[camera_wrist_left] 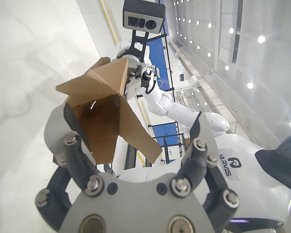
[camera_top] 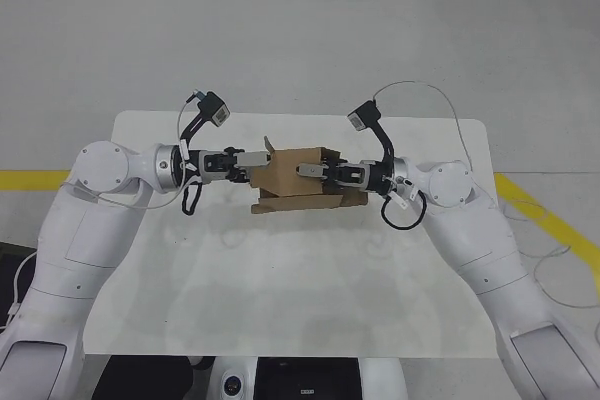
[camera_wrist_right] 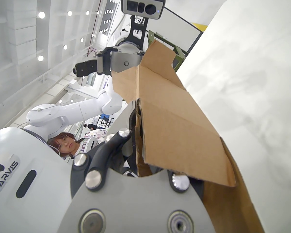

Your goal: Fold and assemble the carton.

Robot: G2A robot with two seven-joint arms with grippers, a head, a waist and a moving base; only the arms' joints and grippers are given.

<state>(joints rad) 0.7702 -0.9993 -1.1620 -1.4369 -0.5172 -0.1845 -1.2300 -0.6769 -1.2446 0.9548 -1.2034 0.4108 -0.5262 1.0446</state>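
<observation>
Ok, near to far:

1. Seeing the white table (camera_top: 280, 300) under both arms, rounded corners.
2. Following both arms inward from the sides: meeting at the carton (camera_top: 298, 178) over the far half of the table, roughly mid-width.
3. Reading the left gripper (camera_top: 258, 164) as released: fingers (camera_wrist_left: 200, 129) spread wide at the carton's open end, with one dark pad (camera_wrist_left: 71, 120) right at a side wall (contact not clear) and the other finger well apart from the cardboard.
4. Reading the right gripper (camera_top: 315, 171) as clenched on the carton: per its wrist view, a cardboard wall running straight in between the fingers, with one dark pad (camera_wrist_right: 138, 122) pressed on the panel's edge and the other finger hidden behind the panel.
5. On the carton itself: brown cardboard, partly opened into a tube, lying sideways between the two grippers, with end flaps splayed outward at the left-gripper end and a flat flap sticking out along the near side. Not resting on the table but held well above it.
6. Looking into the open end from the left wrist view: hollow inside, small slit of light at the back.
7. Farthest: grey floor (camera_top: 300, 50) past the table, with yellow tape lines (camera_top: 10, 180) at both sides.
</observation>
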